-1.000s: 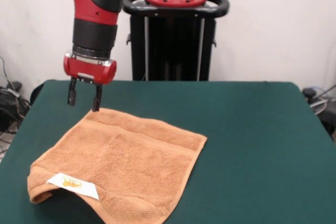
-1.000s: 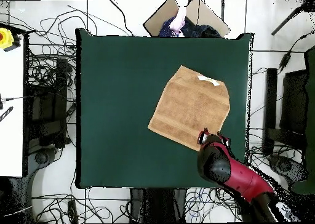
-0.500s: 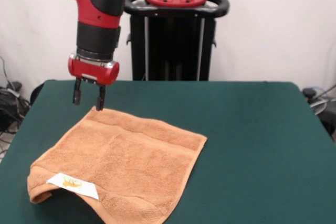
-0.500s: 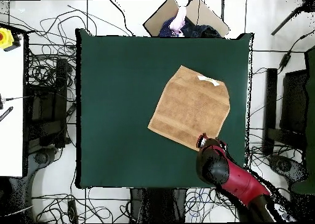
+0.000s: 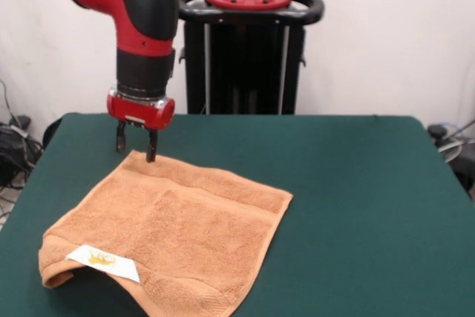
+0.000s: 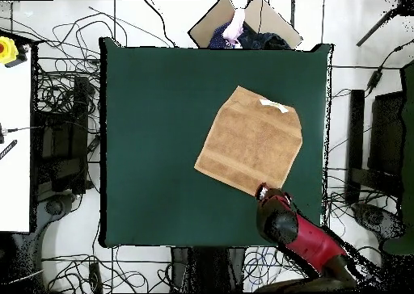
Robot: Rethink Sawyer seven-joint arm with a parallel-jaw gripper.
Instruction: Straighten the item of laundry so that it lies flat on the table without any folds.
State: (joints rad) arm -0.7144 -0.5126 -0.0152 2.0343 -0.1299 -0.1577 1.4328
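Dark green table (image 5: 356, 183), large. On it, toward the front view's left, orange-tan towel (image 5: 174, 231), near corner folded under beside the white label (image 5: 102, 261). Just above its far corner, gripper (image 5: 136, 148), fingers spread, holding nothing.

You see a nubby, matt terry-cloth towel (image 5: 174, 235) with flatter woven bands and a smooth white label (image 5: 102, 261), lying on the worktop (image 5: 356, 206), which looks like matt, felt-like cloth. The arm (image 5: 141, 12) looks like glossy plastic.
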